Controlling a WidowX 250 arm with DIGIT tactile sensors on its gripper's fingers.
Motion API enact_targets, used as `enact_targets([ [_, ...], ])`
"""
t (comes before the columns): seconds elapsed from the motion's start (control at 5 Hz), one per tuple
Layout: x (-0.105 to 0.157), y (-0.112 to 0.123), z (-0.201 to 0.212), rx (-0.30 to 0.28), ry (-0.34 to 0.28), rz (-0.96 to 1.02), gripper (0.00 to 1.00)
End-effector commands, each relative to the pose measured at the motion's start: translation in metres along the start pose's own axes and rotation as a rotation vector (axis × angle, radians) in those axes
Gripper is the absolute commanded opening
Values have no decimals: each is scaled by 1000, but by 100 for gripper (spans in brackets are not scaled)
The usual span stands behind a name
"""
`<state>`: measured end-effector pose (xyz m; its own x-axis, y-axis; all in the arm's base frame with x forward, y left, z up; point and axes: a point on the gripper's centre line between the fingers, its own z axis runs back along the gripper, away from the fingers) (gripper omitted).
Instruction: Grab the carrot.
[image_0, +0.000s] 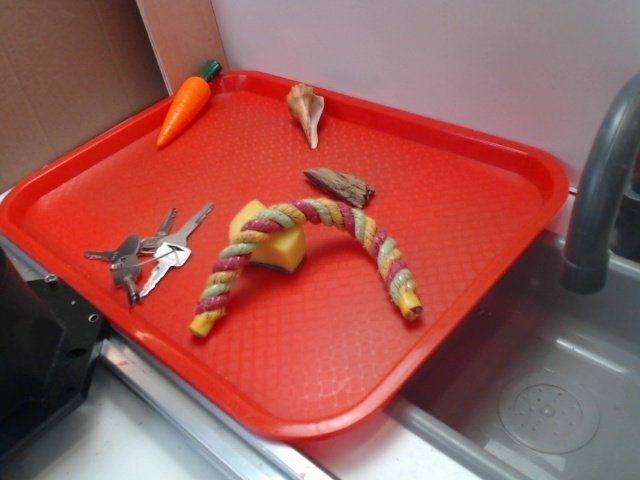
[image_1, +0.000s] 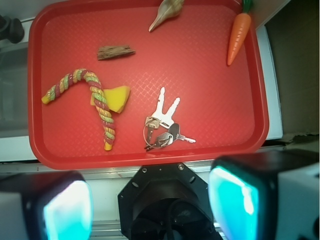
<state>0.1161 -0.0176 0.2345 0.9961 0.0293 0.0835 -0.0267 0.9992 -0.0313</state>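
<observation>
The gripper (image_1: 150, 200) hangs high over the near edge of the red tray (image_1: 40, 140), jaws spread wide, the two pads (image_1: 67, 212) glowing teal at the bottom corners of the wrist view with nothing between them and nothing touched. Straight below the gap lies the bunch of keys (image_1: 162, 125); off to one side sits the yellow sponge (image_1: 119, 97) with the multicoloured rope (image_1: 95, 95) arched over it. Further out there is a scrap of bark (image_1: 116, 51), then the seashell (image_1: 167, 11) at the far rim.

And the target: the carrot (image_1: 238, 36) lies in the far corner of the tray, well apart from the gripper, green cap (image_1: 247, 6) towards the rim and tip pointing back into the tray. It looks like hard, smooth plastic, so light and stiff but probably slippery, and the taper could squirt it out of a pinch. The thicker upper body, jaws set across its length, seems the safest hold. The rim close behind it leaves little room.
</observation>
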Motion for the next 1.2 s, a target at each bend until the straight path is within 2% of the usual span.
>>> enact_targets([
  [0.0, 0, 0, 0, 0, 0, 0, 100],
  [0.2, 20, 51, -42, 74, 61, 197, 100],
  [0.4, 60, 82, -75, 93, 5, 385, 100],
  [0.6, 83, 96, -91, 115, -27, 355, 100],
  [1.0, 83, 96, -91, 115, -27, 355, 100],
])
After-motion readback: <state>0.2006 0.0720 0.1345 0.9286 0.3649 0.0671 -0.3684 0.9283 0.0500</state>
